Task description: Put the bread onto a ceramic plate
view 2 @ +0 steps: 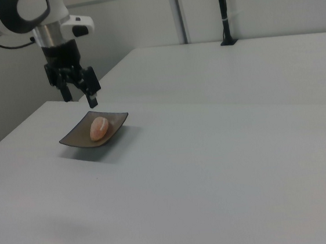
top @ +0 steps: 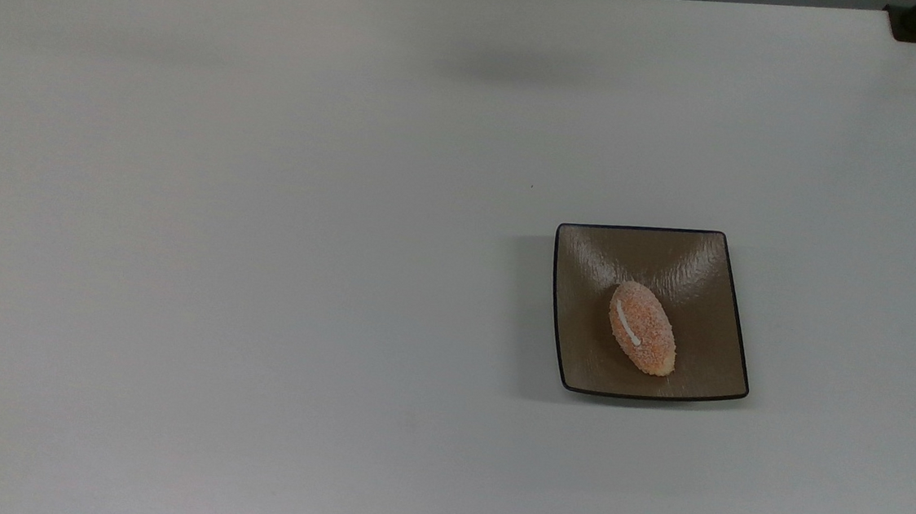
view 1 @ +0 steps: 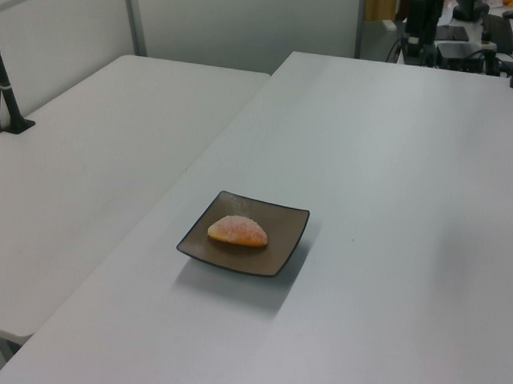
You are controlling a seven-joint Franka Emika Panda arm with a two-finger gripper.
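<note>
Resting on the plate [top: 589, 259], the bread [top: 642, 328] lies well below and off to the side of the gripper [view 2: 79, 98], whose fingers hang spread apart, holding nothing.

Arm [view 2: 17, 15] cut off at right view's top-left corner.

Top view looks straight down; left and right views, seemingly oblique, share the ceramic plate [top: 580, 365].

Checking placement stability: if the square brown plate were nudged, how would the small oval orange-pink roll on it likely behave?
The small oval orange-pink roll would probably rock or roll sideways, given its rounded shape. The slightly dished square brown plate should likely keep it on. Its speckled crumb surface suggests grip, not sliding.
</note>
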